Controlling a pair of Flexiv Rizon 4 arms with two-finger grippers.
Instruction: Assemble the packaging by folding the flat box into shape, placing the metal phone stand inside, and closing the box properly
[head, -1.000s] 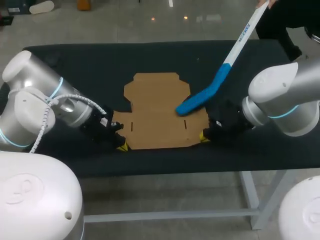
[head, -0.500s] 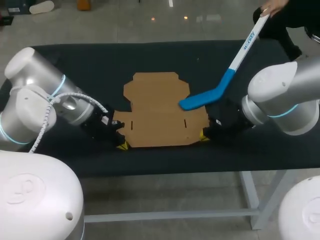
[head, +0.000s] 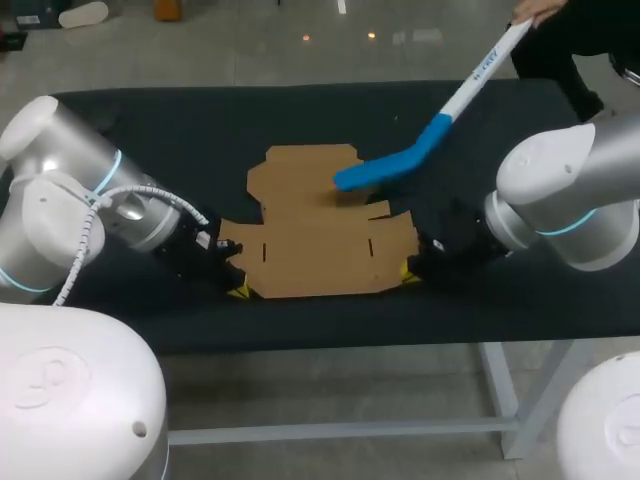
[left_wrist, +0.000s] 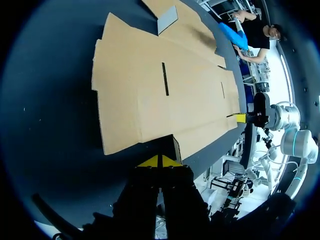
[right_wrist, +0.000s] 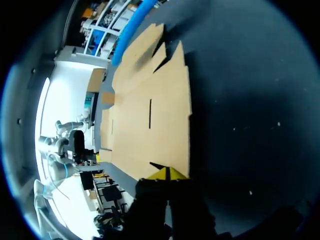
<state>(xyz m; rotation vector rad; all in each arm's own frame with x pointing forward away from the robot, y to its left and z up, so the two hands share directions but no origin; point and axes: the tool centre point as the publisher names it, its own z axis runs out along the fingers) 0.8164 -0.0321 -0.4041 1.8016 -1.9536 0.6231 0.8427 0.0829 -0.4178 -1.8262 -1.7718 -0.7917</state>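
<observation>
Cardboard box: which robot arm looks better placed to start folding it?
Probably left. The left gripper and right gripper both sit at the flat cardboard box's near corners, but the blue stick reaches over it from the right.

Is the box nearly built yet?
Not yet, only just starting. Done: nothing folded; the cardboard lies flat on the table. In hand: the left gripper and right gripper each have jaws pinched on a near corner, while a person's blue stick hovers over its far part. Left: folding, putting in the phone stand, which isn't in view, and closing.
</observation>
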